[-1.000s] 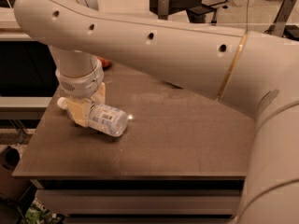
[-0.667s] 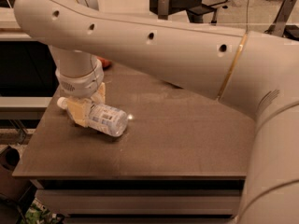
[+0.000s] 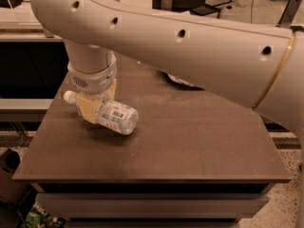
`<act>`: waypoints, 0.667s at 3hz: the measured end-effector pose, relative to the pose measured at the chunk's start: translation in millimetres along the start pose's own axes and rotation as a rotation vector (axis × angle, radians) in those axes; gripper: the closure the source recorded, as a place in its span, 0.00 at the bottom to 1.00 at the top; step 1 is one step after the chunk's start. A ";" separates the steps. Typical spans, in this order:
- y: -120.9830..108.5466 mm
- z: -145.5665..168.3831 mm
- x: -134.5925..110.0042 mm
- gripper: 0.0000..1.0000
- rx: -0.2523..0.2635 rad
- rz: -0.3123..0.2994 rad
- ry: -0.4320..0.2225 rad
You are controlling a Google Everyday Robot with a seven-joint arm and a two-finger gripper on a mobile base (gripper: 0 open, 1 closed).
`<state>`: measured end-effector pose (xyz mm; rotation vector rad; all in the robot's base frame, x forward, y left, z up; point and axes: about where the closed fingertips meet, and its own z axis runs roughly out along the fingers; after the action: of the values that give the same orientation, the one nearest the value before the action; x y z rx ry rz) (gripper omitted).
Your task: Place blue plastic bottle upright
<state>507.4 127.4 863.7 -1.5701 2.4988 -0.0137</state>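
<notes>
The blue plastic bottle (image 3: 114, 117) is a clear ribbed bottle with a white cap. It lies on its side at the left of the brown table (image 3: 190, 146), cap to the left, base to the right and tilted a little downward. My gripper (image 3: 91, 112) hangs from the wrist straight above it. Its yellowish fingers (image 3: 84, 109) are closed around the bottle's neck end. The bottle seems held just off the tabletop, with a shadow below it. My big white arm crosses the view from the upper right.
A pale object (image 3: 183, 81) lies at the back of the table, mostly hidden under my arm. The table's left edge (image 3: 33, 137) is close to the bottle. A dark shelf and a pale counter stand to the left, office chairs at the back.
The bottle and the gripper have risen slightly; the cap end is higher than before. The table is unchanged, but my big arm has shifted and uncovers more of it.
</notes>
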 end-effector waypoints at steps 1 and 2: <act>-5.3 -13.7 11.6 1.00 0.008 -0.017 -0.076; -13.0 -26.6 21.3 1.00 0.015 -0.028 -0.155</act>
<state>505.7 100.2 887.9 -1.5385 2.3533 0.0821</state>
